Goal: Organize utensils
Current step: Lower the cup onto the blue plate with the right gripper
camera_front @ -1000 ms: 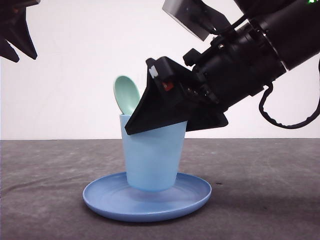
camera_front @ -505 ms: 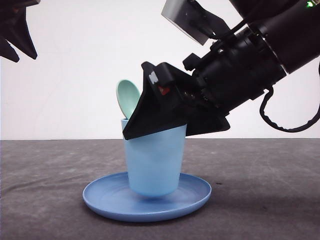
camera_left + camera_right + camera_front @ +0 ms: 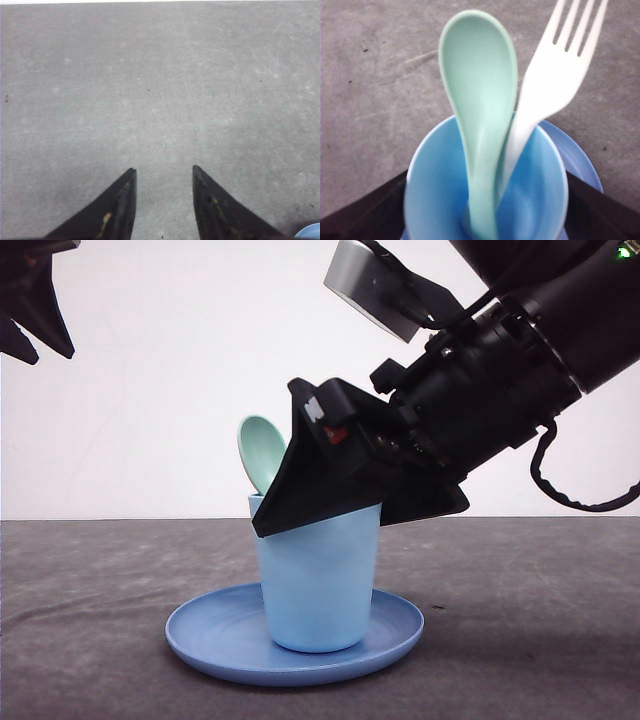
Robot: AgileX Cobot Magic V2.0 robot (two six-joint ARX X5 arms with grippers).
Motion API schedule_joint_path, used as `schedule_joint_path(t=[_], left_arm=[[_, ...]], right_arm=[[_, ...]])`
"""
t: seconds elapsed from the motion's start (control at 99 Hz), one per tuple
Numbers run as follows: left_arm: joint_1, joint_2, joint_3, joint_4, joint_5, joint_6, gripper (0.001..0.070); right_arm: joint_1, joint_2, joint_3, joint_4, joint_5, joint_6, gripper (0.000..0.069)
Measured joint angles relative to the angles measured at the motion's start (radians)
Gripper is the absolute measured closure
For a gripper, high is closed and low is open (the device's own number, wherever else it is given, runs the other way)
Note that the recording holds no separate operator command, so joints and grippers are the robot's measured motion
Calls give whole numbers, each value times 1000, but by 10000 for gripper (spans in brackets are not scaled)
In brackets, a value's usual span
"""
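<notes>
A pale mint-green spoon [image 3: 480, 100] and a white fork [image 3: 555, 85] stand together inside the light blue cup [image 3: 318, 585], bowl and tines up. In the front view the spoon [image 3: 262, 452] rises above the cup's rim, and the fork is hidden behind the gripper. The cup stands upright on the round blue plate [image 3: 210, 635]. My right gripper [image 3: 300, 505] is shut on the cup near its rim, its black fingers [image 3: 365, 215] pressed against both sides. High at the far left, my left gripper [image 3: 164, 171] hangs open over bare table.
The table is a grey mat [image 3: 520, 620] with a white wall behind it. A sliver of the blue plate [image 3: 309, 232] shows at a corner of the left wrist view. Free room lies on both sides of the plate.
The right gripper and the cup have shifted slightly right. The cup has gone from held just above the plate to resting on it. The left arm has not moved.
</notes>
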Motion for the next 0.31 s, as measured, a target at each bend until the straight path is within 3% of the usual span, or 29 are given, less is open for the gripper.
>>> schedule_joint_path(t=[0.182,0.313], left_arm=[[0,0,0,0,0,0,514],[0,0,0,0,0,0,514]], right_arm=[[0,0,0,-18,0,0,17],[0,0,0,-18,0,3,11]])
